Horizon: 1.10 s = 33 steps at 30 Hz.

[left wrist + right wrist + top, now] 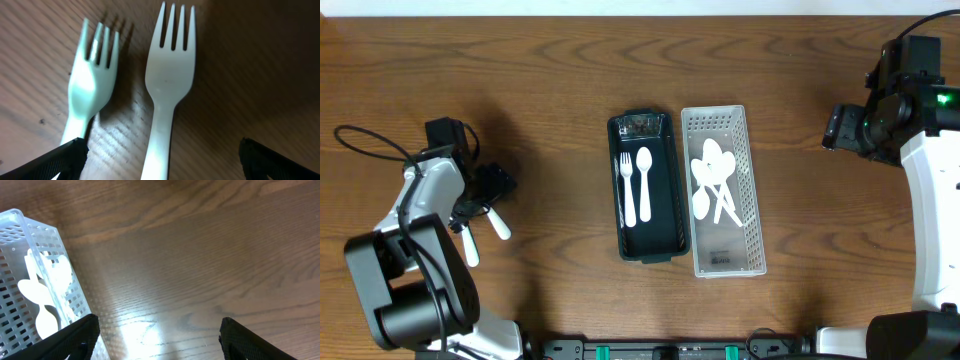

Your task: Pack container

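Note:
A black container sits mid-table with one white fork and one white spoon in it. Right beside it stands a white perforated basket holding several white spoons. At the left, my left gripper hangs open low over two white forks lying on the wood. In the left wrist view the right fork has its handle between the fingers, untouched, and the other fork lies by the left finger. My right gripper is open and empty at the far right.
In the right wrist view the basket corner is at the left, and bare wood lies under the open right gripper. A black cable loops near the left arm. The table's front edge carries black fittings.

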Each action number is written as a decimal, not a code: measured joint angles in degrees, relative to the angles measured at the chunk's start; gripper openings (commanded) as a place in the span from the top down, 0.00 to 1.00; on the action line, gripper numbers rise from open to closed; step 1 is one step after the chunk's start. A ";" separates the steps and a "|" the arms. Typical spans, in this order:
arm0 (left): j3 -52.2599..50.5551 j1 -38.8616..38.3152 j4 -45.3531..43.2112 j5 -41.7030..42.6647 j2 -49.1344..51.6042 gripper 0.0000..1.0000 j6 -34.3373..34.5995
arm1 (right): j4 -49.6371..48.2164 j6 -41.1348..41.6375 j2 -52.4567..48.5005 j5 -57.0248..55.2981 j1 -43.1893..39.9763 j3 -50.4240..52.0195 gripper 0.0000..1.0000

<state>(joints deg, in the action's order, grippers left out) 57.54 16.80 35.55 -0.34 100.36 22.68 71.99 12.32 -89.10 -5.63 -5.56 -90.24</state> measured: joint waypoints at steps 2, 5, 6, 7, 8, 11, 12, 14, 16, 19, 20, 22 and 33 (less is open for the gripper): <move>0.00 0.00 -0.22 0.00 1.05 0.01 -0.02 | 0.00 0.00 0.00 0.00 0.00 0.00 0.19; 0.00 -0.02 -0.46 0.02 1.70 0.01 -0.04 | 0.00 0.00 0.00 0.02 0.00 0.00 0.19; 0.00 -0.02 -0.63 0.02 1.73 0.01 -0.17 | 0.00 0.02 0.00 0.02 0.00 0.00 0.19; 0.00 -0.02 -0.96 0.00 1.73 0.01 -0.20 | 0.00 0.00 0.00 0.02 0.00 0.00 0.19; 0.00 -0.02 -1.25 0.00 1.73 0.01 -0.22 | 0.02 0.00 0.00 0.00 0.00 0.00 0.20; 0.00 -0.02 -1.57 0.00 1.73 0.03 -0.22 | 0.00 0.00 0.00 0.02 0.00 0.00 0.19; 0.00 -0.02 -1.55 0.02 1.73 0.09 -0.20 | 0.00 0.00 0.00 0.02 0.00 0.00 0.19; 0.00 0.00 -1.57 0.04 1.73 0.22 -0.24 | 0.00 0.02 0.00 0.02 0.00 0.00 0.19; 0.00 -0.02 -1.55 0.09 1.73 0.33 -0.50 | 0.02 0.00 0.00 0.00 0.00 0.00 0.19; 0.00 -0.02 -1.55 0.15 1.75 0.40 -0.46 | 0.00 0.00 0.00 0.02 0.00 0.00 0.19; 0.00 -0.02 -1.57 0.13 1.75 0.44 -0.55 | 0.02 0.00 0.00 0.02 0.00 0.00 0.20; 0.00 -0.02 -1.55 0.13 1.75 0.51 -0.46 | 0.02 0.00 0.00 0.00 0.00 0.00 0.19; 0.00 -0.02 -1.55 0.15 1.75 0.69 -0.59 | 0.02 0.00 0.00 0.00 0.00 0.00 0.19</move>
<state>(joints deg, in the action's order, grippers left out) 57.54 16.78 34.00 -0.19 102.10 22.09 72.01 12.32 -89.10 -5.63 -5.56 -90.24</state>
